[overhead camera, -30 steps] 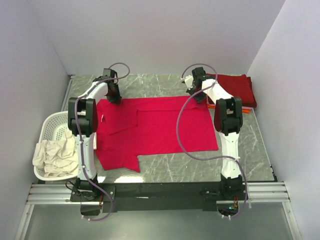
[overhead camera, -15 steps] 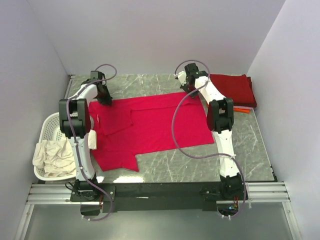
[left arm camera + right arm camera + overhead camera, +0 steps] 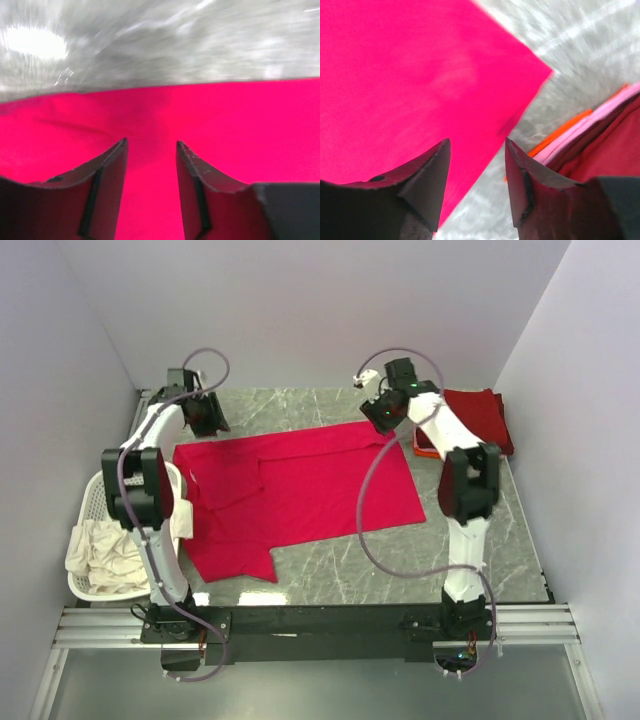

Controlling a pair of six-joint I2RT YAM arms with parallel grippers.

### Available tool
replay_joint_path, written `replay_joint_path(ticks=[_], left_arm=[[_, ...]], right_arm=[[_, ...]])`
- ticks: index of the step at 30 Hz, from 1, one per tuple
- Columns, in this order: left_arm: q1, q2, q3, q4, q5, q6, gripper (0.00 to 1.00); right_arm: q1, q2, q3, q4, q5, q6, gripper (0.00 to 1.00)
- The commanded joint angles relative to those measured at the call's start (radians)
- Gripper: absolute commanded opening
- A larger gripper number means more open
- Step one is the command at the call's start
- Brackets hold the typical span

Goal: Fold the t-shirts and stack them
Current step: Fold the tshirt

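Note:
A large crimson-red t-shirt (image 3: 300, 490) lies spread flat on the marble table. My left gripper (image 3: 207, 420) is open just above its far left edge; the left wrist view shows the gripper (image 3: 150, 146) with jaws apart and only red cloth (image 3: 160, 120) below them. My right gripper (image 3: 386, 417) is open over the shirt's far right corner; in the right wrist view the gripper (image 3: 477, 144) holds nothing and the corner (image 3: 520, 75) lies below it. A folded stack with a dark maroon shirt (image 3: 478, 418) on top and an orange one (image 3: 560, 131) under it sits at the back right.
A white slotted basket (image 3: 92, 502) holding cream-white cloth (image 3: 108, 550) stands at the table's left edge. Walls close in the back and both sides. Bare marble (image 3: 400, 570) shows in front of the shirt. The right arm's cable (image 3: 365, 510) hangs across the shirt.
Both grippers moved toward the back wall and the shirt's far edge went with them, shifting back and left. The right arm's elbow has swung out to the right.

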Motion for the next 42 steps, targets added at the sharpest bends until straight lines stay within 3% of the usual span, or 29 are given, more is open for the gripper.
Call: replay_joint_path(ticks=[1,4,7,9,12,21,24,27,39,42], left_arm=[[-0.021,-0.231,0.0,0.083,0.063,0.092,0.51],[-0.029,-0.368,-0.093,0.139,0.002,0.126,0.54],[-0.03,-0.523,-0.234,0.201,-0.05,0.134,0.54],[-0.029,-0.6,-0.352,0.264,-0.061,0.131,0.57],[-0.03,-0.715,-0.47,0.313,-0.075,0.114,0.6],[-0.029,-0.891,-0.589,0.271,-0.09,0.134,0.61],[-0.029,-0.944,-0.621,0.293,-0.122,0.133,0.7],[-0.03,-0.997,-0.655,0.333,-0.191,0.11,0.95],[-0.029,-1.048,-0.641,0.324,0.018,0.142,0.96],[-0.07,-1.062,-0.669,0.359,0.106,0.183,0.95]], right_arm=[[-0.003,-0.225,-0.128,-0.018,-0.324,-0.154,0.55],[-0.003,-0.304,-0.26,-0.081,-0.382,-0.251,0.56],[-0.001,-0.36,-0.398,-0.043,-0.307,-0.246,0.54],[0.002,-0.354,-0.452,-0.048,-0.235,-0.232,0.46],[0.003,-0.29,-0.463,-0.055,-0.155,-0.175,0.34],[0.005,-0.095,-0.368,-0.049,-0.003,-0.097,0.24],[0.005,-0.061,-0.346,-0.083,0.023,-0.1,0.2],[0.003,-0.045,-0.329,-0.109,0.078,-0.1,0.19],[-0.049,0.054,-0.18,-0.209,0.155,-0.109,0.19],[-0.049,0.06,-0.156,-0.209,0.163,-0.115,0.21]])
